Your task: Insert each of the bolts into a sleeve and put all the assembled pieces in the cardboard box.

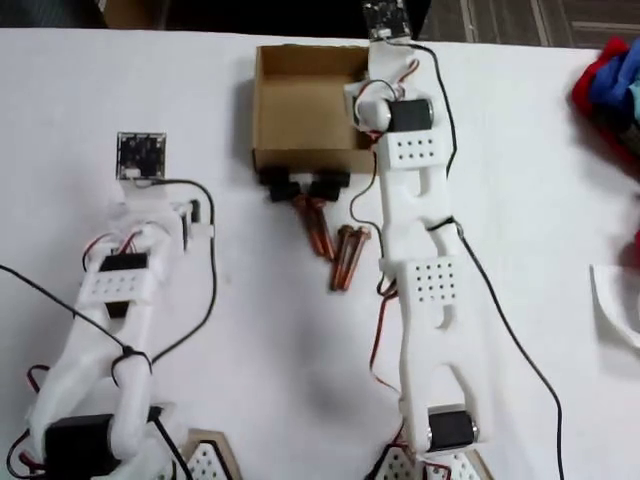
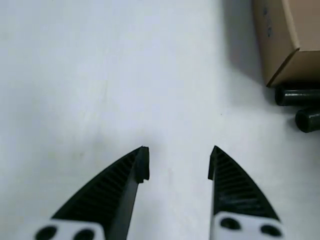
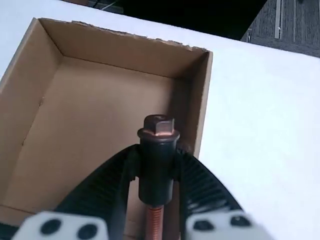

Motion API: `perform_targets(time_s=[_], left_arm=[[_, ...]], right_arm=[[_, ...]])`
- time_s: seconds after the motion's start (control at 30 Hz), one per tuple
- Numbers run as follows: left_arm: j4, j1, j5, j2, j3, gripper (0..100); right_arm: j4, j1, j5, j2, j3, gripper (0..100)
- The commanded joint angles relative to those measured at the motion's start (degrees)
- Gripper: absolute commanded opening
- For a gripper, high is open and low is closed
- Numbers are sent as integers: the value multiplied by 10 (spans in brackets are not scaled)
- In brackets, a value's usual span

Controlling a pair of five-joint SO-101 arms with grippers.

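Bolt (image 3: 158, 128) in sleeve (image 3: 156, 172) lies along right jaws, head over cardboard box (image 3: 125, 56).

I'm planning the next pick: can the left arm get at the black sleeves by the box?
Probably yes: the left gripper is open over bare table, and the black sleeves lie uncovered beside the cardboard box, nothing between.

Cardboard box (image 3: 120, 50) tan; bolt (image 3: 158, 126) copper; sleeve (image 3: 156, 170) black — table (image 2: 100, 75) white; left end effector (image 2: 179, 154) black, ribbed.
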Motion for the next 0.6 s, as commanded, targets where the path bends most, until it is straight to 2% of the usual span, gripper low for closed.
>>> perform_targets(time_s=[0.0, 0.57], left_arm=[[-12, 10, -4, -2, -2, 211], [-12, 10, -4, -2, -2, 211]], right_arm=[[-23, 0, 1, 4, -40, 20], [-49, -3, 0, 87, -40, 23]])
